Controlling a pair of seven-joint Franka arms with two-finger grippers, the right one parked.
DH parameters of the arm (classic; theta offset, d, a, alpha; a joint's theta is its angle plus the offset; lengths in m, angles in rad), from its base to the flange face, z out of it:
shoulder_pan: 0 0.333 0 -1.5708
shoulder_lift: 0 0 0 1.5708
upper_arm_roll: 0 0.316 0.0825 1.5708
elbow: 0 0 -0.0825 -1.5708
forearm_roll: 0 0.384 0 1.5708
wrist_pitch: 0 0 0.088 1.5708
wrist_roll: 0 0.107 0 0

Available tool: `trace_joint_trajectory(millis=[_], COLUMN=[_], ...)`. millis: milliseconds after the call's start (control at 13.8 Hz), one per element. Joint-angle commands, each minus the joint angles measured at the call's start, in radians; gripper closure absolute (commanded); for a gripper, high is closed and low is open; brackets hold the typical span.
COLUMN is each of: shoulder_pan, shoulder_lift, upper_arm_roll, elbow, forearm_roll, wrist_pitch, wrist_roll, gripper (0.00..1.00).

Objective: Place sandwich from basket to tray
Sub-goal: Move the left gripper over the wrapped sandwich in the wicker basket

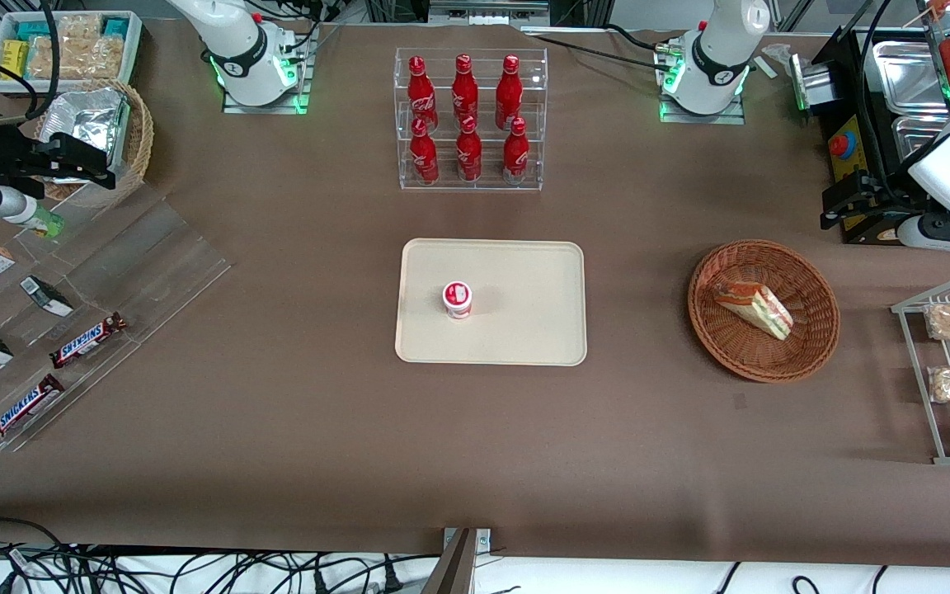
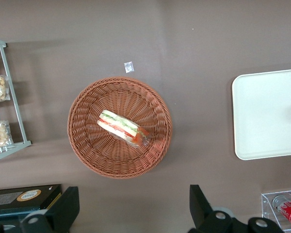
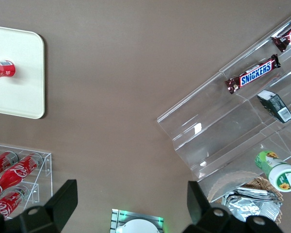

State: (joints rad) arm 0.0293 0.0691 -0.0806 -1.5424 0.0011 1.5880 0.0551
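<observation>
Snickers bars (image 1: 23,410) lie closest to you, in a clear display toward the parked arm's end. Your wrapped sandwich (image 1: 752,307) sits in the reddish wicker basket (image 1: 805,351). Well apart, the cream tray (image 1: 524,330) holds a small red-and-white cup (image 1: 457,299). Your gripper (image 2: 131,206) hangs high above the basket, fingers spread wide.

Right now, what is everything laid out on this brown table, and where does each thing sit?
Wrapped triangular sandwich: one, white bread with green and red filling, in the basket.
Round reddish-brown wicker basket: one, toward the working arm's end.
Flat cream plastic tray: one, mid-table.
Small red-and-white cup: one, on the tray.
Red cola bottles: six, in a clear rack farther from the camera than the tray.
Snickers bars: two, brown, on a clear stand toward the parked arm's end.
Gripper: one, black fingers open, hovering above the basket.
</observation>
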Motion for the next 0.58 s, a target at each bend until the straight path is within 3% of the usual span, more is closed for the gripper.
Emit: trace_joint_trajectory(millis=[0,290,507], shoulder_pan=[0.004,0.043,0.064], shoulder_lift=[0.003,0.032,0.052], upper_arm_roll=[-0.001,0.001,0.001], elbow=[0.007,0.008,-0.045], forearm_roll=[0.025,0.025,0.066], wrist_pitch=[-0.002,0.0,0.052], wrist_roll=[0.023,0.011,-0.05], gripper=[0.0,0.0,0.0])
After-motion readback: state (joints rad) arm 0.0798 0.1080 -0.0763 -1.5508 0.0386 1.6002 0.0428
